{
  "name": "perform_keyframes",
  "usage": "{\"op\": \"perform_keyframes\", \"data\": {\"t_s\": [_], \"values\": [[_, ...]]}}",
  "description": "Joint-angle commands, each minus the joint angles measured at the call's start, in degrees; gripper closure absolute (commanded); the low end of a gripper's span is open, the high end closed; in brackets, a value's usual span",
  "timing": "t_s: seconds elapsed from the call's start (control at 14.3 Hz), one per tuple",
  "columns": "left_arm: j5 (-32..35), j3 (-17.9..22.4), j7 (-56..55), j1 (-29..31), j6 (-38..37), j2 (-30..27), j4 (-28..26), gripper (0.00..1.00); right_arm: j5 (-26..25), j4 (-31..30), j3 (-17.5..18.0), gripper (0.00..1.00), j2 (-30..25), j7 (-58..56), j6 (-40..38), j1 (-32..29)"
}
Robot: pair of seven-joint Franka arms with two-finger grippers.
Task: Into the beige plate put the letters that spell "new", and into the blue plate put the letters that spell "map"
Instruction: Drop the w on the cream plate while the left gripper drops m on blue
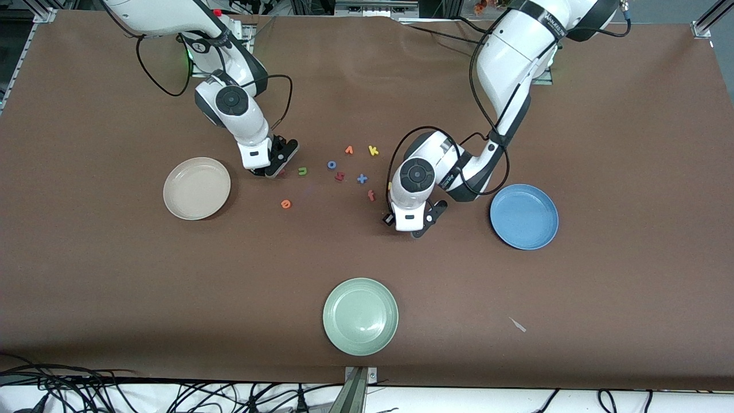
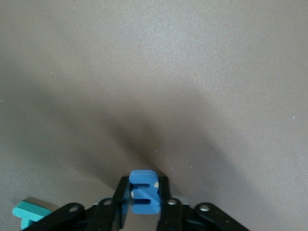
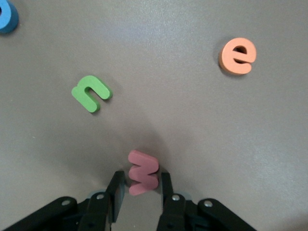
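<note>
Left end effector [image 2: 143, 204] sits low on the brown counter [image 1: 602, 115] near its middle, its black fingers pinched on the blue m [image 2: 143, 191], a chunky foam letter with rounded lobes. Only the left wrist view shows this grip, and the teal p [image 2: 30, 213] lying just beside; from the front the arm covers both.

Right end effector [image 3: 141, 192] is down beside the beige plate [image 1: 196, 188], its fingers narrowed around the red-pink w [image 3: 143, 172]; whether they press it I cannot tell. That wrist view shows the matte foam of the green n [image 3: 91, 93] and the orange e [image 3: 237, 56] lying flat nearby.

From the front, the yellow y [image 1: 373, 150], orange v [image 1: 348, 150], blue o [image 1: 331, 164], blue x [image 1: 362, 178] and a dark red letter [image 1: 339, 176] scatter between the arms. The smooth round blue plate [image 1: 524, 216] lies toward the left arm's end, and the pale green plate [image 1: 360, 316] lies near the counter's front edge.
</note>
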Motion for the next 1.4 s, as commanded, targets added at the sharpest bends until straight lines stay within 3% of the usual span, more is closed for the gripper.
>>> {"op": "perform_keyframes", "data": {"t_s": [0.0, 0.21, 0.63, 0.91, 1.33], "values": [[2.00, 0.70, -1.51, -0.50, -0.81, -0.01, 0.74, 1.00, -1.29, 0.27, -0.03, 0.69, 2.16, -0.51, 2.12, -0.32], [2.35, 0.78, -0.81, 0.46, -5.70, -2.63, 1.27, 1.00, -1.64, 0.19, -0.03, 0.76, 2.16, -0.51, 2.21, -0.32], [2.26, 0.69, 19.01, 6.70, -15.13, -8.88, 1.54, 1.00, -1.82, 0.62, -0.12, 1.00, 1.89, -0.86, 2.12, -0.76], [7.79, 1.05, 37.91, 11.53, -21.46, -10.99, 1.45, 0.99, -1.82, 1.15, -1.96, 1.00, -0.30, -3.05, 0.28, -0.84], [8.50, 1.05, 58.92, 18.12, -24.71, -10.73, -0.48, 1.00, 0.02, 6.94, -3.81, 1.00, -4.26, -8.93, -16.65, -1.11]]}}
